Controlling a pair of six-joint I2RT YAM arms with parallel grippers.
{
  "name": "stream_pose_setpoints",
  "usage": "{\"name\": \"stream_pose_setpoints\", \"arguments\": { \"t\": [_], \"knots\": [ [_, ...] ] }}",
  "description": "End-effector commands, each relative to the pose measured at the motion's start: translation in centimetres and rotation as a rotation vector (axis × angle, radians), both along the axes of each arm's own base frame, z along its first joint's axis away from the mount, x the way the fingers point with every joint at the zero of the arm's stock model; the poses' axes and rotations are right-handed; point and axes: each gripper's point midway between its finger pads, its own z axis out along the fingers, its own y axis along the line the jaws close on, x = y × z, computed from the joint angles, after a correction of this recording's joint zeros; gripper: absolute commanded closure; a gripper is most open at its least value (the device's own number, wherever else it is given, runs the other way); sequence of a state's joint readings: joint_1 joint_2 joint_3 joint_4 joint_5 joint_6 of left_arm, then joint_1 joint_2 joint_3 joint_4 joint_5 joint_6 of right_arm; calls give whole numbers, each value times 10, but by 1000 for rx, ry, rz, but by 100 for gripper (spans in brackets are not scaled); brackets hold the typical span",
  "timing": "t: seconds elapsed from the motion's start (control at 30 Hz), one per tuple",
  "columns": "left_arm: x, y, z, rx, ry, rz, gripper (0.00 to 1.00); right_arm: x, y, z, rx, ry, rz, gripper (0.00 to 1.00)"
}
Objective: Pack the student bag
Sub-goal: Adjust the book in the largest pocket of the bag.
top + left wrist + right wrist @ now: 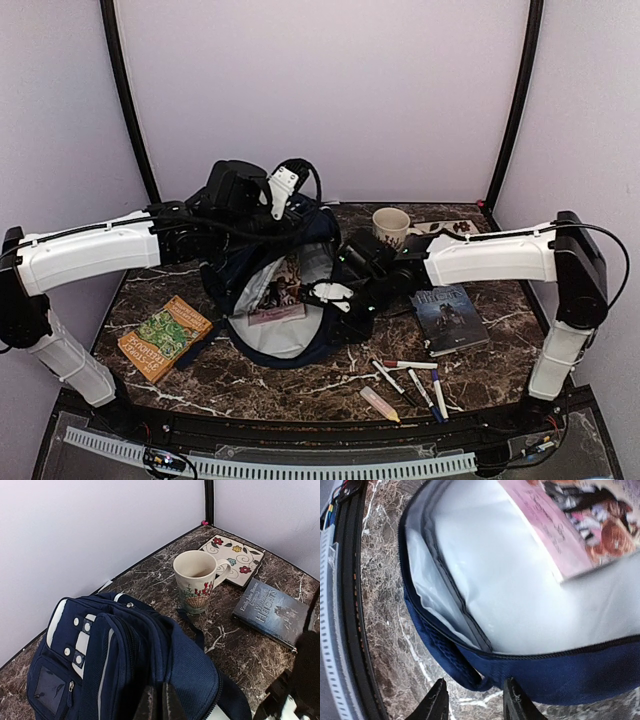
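Observation:
The student bag (262, 300) lies in the middle of the table, navy with a grey lining, its main compartment gaping toward the front. An illustrated book with a pink edge (282, 287) (570, 525) sits inside on the lining. My left gripper (159, 703) is shut on a fold of navy fabric at the top of the student bag (125, 665), holding it up. My right gripper (476, 696) is open at the student bag's (560, 675) near rim. A blue strap loop lies just beyond its fingertips, and nothing is pinched.
An orange-green book (163, 337) lies left of the bag. On the right lies a dark book (450, 315) (272, 610). A mug (390, 226) (196, 580) and a floral coaster (452, 228) (232, 559) sit at the back right. Several markers (410, 380) and a pink stick (380, 403) lie at the front.

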State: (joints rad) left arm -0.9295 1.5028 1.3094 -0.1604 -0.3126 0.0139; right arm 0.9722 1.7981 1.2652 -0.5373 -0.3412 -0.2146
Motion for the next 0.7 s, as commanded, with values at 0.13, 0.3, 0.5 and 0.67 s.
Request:
{"name": "stream_pose_setpoints", "arguments": {
  "t": [0.13,0.3,0.5,0.67],
  "knots": [
    [-7,5,66,-186,-105,-18,100,29,36,46,-35,-627,231,66],
    [-8,4,64,-189,-98,-29,100,26,56,51,-18,-672,293,67],
    [-10,2,67,-198,-98,-46,100,51,77,23,-75,-784,280,66],
    [-13,2,72,-208,-99,-55,100,62,90,3,-100,-817,277,58]
  ]
}}
